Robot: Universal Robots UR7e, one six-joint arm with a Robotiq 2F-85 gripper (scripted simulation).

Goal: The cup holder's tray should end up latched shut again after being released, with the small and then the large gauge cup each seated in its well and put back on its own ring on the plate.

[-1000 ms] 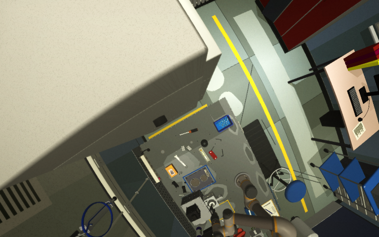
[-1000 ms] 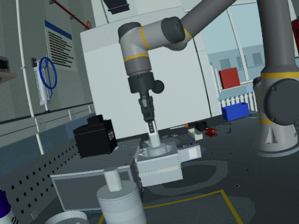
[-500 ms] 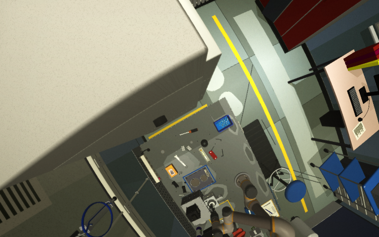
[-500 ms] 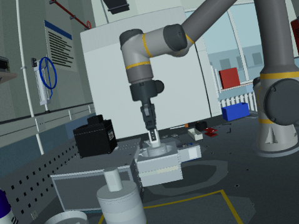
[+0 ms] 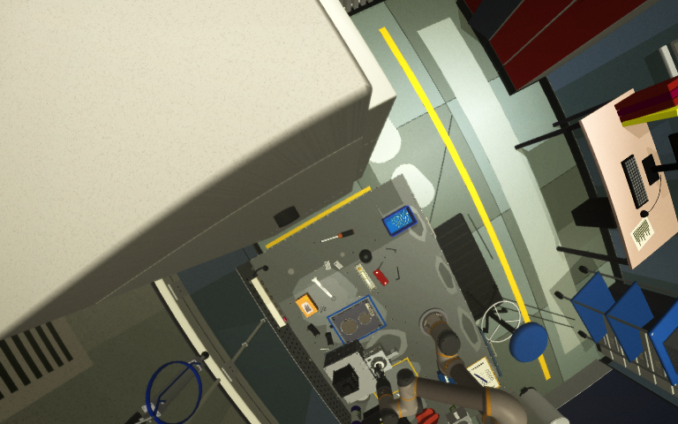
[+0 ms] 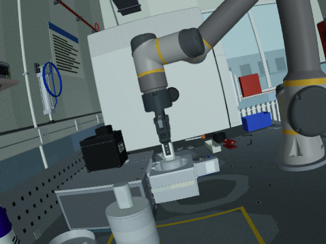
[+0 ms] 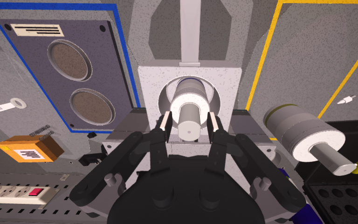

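Note:
The small gauge cup (image 7: pixel 189 105) sits in the well of the cup holder's tray (image 7: pixel 189 89), its stem pointing up. My gripper (image 7: pixel 189 124) stands open over that well, a finger on each side of the stem, holding nothing. The large gauge cup (image 7: pixel 303 133) stands to the right on the table, also seen near the second side camera (image 6: pixel 131 215). The plate (image 7: pixel 71 71) with its two rings lies to the left inside a blue outline, and both rings are empty. In the second side camera the gripper (image 6: pixel 167 150) reaches down into the white holder block (image 6: pixel 174 178).
Behind the holder a large pale cabinet (image 6: pixel 157 79) rises. A black box (image 6: pixel 104 150) stands left of the holder. An orange box (image 7: pixel 30 148) and a power strip (image 7: pixel 26 194) lie at the left. A yellow outline (image 7: pixel 303 52) marks the table at the right.

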